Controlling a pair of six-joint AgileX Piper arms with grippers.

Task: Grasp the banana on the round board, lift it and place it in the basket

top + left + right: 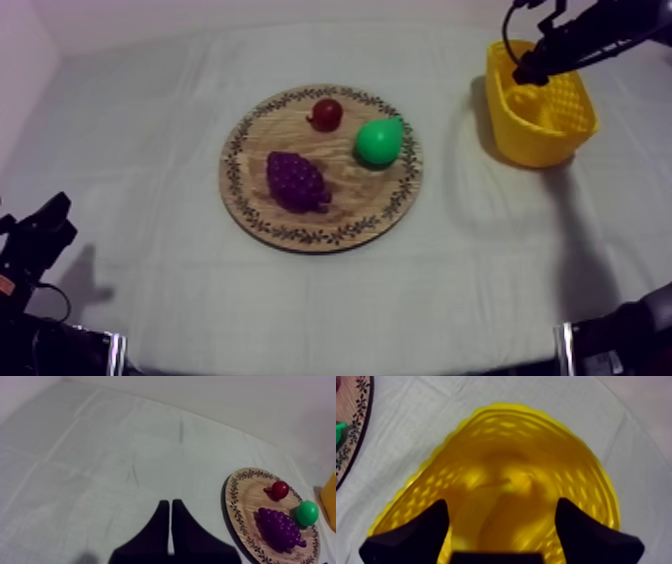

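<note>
Dim, even light; soft shadows

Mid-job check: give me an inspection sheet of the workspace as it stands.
Surface: cloth, flat, lightly creased.
Job's things: board at centre, no banana on it; basket at right, pale shape inside, probably the banana.
Clutter: pear, grapes, small red fruit, all on the board.
Grippers: right gripper open over the basket; left gripper shut, low over the cloth.
Surroundings: nothing seen.

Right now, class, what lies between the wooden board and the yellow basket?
Only bare cloth lies between board and basket; the top view shows it.
</note>
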